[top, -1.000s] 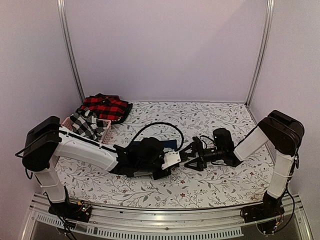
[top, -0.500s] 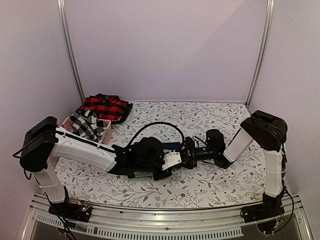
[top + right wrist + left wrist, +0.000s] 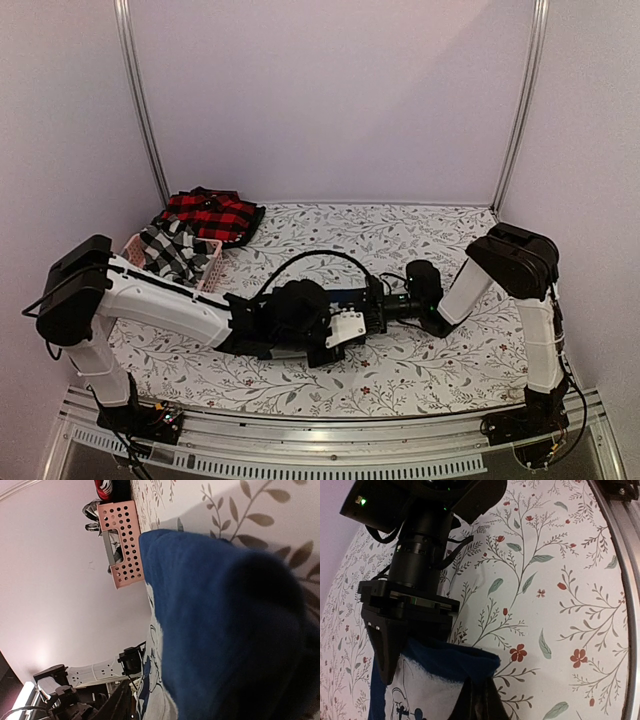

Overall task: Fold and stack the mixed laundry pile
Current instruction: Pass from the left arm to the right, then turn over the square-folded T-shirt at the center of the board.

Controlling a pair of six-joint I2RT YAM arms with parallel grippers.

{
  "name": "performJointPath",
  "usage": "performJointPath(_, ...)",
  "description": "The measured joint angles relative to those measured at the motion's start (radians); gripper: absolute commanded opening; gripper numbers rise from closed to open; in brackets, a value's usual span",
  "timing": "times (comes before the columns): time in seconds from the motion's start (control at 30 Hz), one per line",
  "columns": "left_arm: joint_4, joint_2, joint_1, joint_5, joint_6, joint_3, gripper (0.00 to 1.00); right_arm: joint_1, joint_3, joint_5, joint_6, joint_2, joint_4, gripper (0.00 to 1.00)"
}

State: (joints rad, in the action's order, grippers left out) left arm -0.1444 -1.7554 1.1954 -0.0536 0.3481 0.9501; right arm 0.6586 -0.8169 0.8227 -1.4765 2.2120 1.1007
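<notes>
Split over three spots on the floral table cover (image 3: pixel 420 375):

- At the far left, on the cover behind the basket: a red-and-black plaid piece (image 3: pixel 212 215), loosely bunched.
- Just in front of it, heaped in the pink slotted basket (image 3: pixel 207 270) and spilling over the rim: a black-and-white checked shirt (image 3: pixel 168 250).
- At mid-table, well apart from those two and between the two wrists: a blue garment (image 3: pixel 445 665) with a white printed panel.

All soft, light and limp by the look. Likely to sag, slide and fall open if lifted from a single point. Best taken at a hem or corner, at two points set apart, and kept taut through each fold. Little risk of damage, more of a crooked crease.

Left gripper (image 3: pixel 474 702) clenched, seemingly pinching the blue garment's hem. Right gripper (image 3: pixel 373 312) low over the same edge, with blue cloth pressed close against one finger. Cannot tell whether clamped on it or merely standing around it.

Hidden from above under both wrists: nearly all of the blue garment. Cut off at the frame edge in the left wrist view: its print. Out of sight: anything lower in the basket. Too blurred in the right wrist view to make out: the fingertips themselves.
</notes>
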Motion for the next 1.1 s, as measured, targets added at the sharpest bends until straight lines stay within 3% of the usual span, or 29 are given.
performJointPath(0.1, 0.003, 0.005, 0.006, -0.005, 0.001, 0.000, 0.07, -0.001, -0.009, -0.001, -0.005, 0.005, 0.004, 0.02)
performJointPath(0.27, 0.003, 0.024, 0.012, -0.032, -0.011, -0.004, 0.59, -0.010, -0.018, 0.005, 0.019, 0.003, -0.025, 0.00)
performJointPath(0.5, -0.071, 0.181, -0.008, -0.092, -0.085, -0.098, 0.94, -0.053, -0.040, -0.004, 0.238, -0.108, -0.385, 0.00)
performJointPath(0.57, -0.101, 0.222, -0.023, -0.103, -0.112, -0.122, 0.99, -0.085, -0.051, -0.012, 0.328, -0.163, -0.518, 0.00)
performJointPath(0.9, -0.175, 0.291, -0.116, -0.162, -0.218, -0.188, 1.00, -0.299, -0.185, -0.116, 0.818, -0.428, -1.116, 0.00)
performJointPath(1.1, -0.188, 0.293, -0.136, -0.192, -0.235, -0.211, 1.00, -0.472, -0.286, -0.308, 1.091, -0.526, -1.450, 0.00)
